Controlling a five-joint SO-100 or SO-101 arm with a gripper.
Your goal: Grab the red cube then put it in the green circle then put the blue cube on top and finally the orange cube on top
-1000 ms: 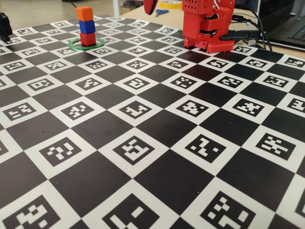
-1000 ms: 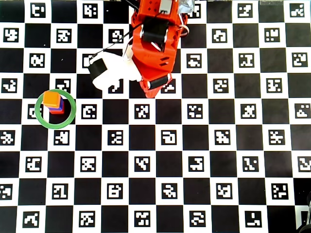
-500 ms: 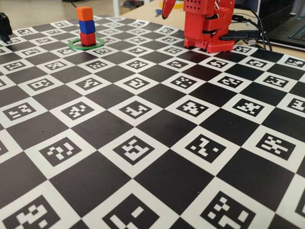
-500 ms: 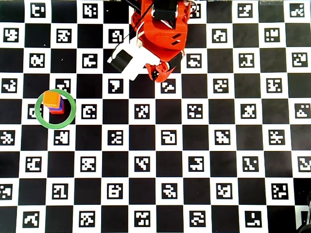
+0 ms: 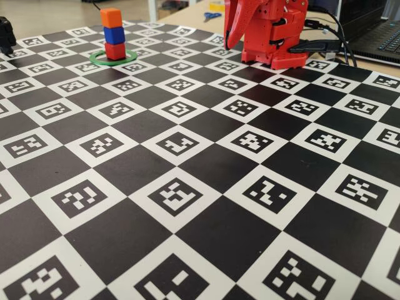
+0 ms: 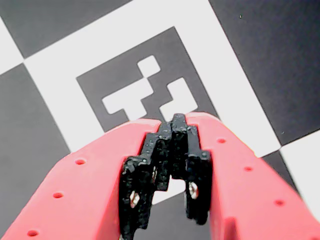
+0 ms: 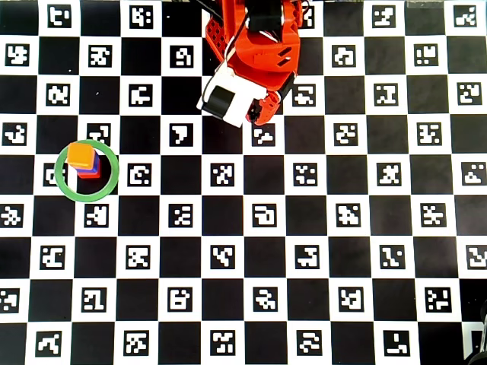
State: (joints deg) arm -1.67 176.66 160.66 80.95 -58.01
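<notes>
Stack stands upright inside green circle [image 5: 113, 57] at counter's far left in fixed view, red cube [image 5: 115, 50] bottom, blue cube [image 5: 114, 35] mid, orange cube [image 5: 111, 17] top; tool [image 6: 172, 125] closed, empty, well apart.

A black-and-white checkerboard mat [image 5: 187, 206] printed with square fiducial markers covered the table under even, bright light, while beyond its far edge in the fixed view lay a pale wooden surface with blue-handled scissors [image 5: 212, 15], black cables [image 5: 340, 37] and a laptop [image 5: 381, 37]
</notes>
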